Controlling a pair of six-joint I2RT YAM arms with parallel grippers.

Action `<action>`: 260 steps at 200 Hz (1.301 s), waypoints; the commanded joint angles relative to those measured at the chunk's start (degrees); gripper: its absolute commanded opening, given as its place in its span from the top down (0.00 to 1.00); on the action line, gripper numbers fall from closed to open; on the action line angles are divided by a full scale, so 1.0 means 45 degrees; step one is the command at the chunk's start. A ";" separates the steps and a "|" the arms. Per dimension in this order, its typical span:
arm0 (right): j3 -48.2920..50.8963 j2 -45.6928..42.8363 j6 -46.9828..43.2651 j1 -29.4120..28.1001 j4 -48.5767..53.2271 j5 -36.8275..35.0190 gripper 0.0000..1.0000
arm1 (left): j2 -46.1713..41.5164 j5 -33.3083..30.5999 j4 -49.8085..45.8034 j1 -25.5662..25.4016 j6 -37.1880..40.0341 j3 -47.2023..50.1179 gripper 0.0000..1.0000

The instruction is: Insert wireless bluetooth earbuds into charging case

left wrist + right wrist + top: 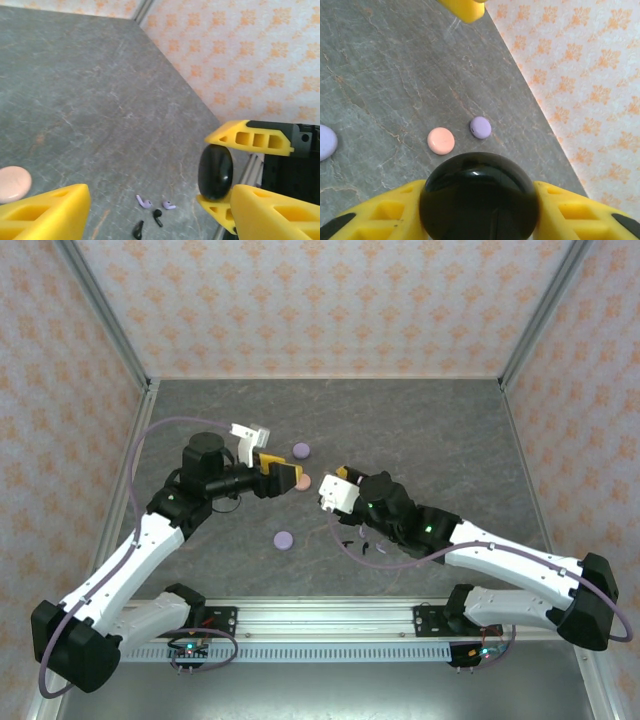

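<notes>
The right hand (335,488) was pinching a black case (479,197), a glossy round disc, one yellow finger pressed against each side. It held the case above the desk (430,430) near the middle. The case looked closed, though the faint line on its front was hard to read.

The left hand (288,472) faced it from just beside, fingers (45,212) spread wide with nothing between them. In the left wrist view the black case sat beyond those fingers, apart from them, clamped top and bottom by the other hand.

The earbuds lay loose on the desk, below and in front of the held case. There were two lavender earbuds (144,202) side by side and two black earbuds (157,216) just nearer the camera. All four were close together, and none was in a case or in either hand. In the overhead view they were only small dark specks near the right arm.

A pink case (441,140) rested flat on the desk, with a lavender case (480,127) just beside it on the far side. A second lavender case (283,539) lay well apart from those two, closer to the arm bases. All three discs lay closed. A patterned wall (580,75) edged the desk.
</notes>
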State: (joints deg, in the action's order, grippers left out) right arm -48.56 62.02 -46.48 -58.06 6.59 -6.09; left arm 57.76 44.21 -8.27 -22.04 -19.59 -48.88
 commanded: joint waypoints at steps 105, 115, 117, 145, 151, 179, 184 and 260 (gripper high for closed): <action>-0.0772 0.0271 -0.0277 0.0032 -0.0369 0.0869 0.54 | 0.1573 0.1407 0.1542 -0.1849 -0.0179 -0.0094 0.42; -0.0792 0.0298 -0.0252 0.0032 -0.0338 0.0864 0.54 | 0.1670 0.1422 0.1546 -0.1898 -0.0153 -0.0123 0.45; -0.0792 0.0309 -0.0237 0.0032 -0.0323 0.0850 0.54 | 0.1690 0.1411 0.1560 -0.1908 -0.0151 -0.0131 0.46; -0.0792 0.0338 -0.0139 0.0031 -0.0427 0.0750 0.54 | 0.1924 0.1429 0.1639 -0.1995 -0.0135 -0.0153 0.51; -0.0777 0.0337 -0.0121 0.0032 -0.0462 0.0747 0.54 | 0.1988 0.1441 0.1628 -0.2030 -0.0127 -0.0172 0.52; -0.0792 0.0324 -0.0044 0.0050 -0.0518 0.0840 0.54 | 0.2289 0.1516 0.1560 -0.2116 -0.0023 -0.0222 0.60; -0.0794 0.0320 -0.0028 0.0034 -0.0541 0.0863 0.54 | 0.2330 0.1539 0.1538 -0.2115 -0.0032 -0.0226 0.62; -0.1085 0.0174 0.0564 0.0346 0.0414 0.1200 0.45 | 0.2256 0.1353 0.1225 -0.2162 0.0574 -0.0205 0.83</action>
State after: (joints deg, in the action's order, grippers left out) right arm -50.33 63.66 -46.52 -57.30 7.90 -2.57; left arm 68.42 51.18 -2.11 -31.44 -18.59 -49.06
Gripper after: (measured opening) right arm 0.524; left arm 0.185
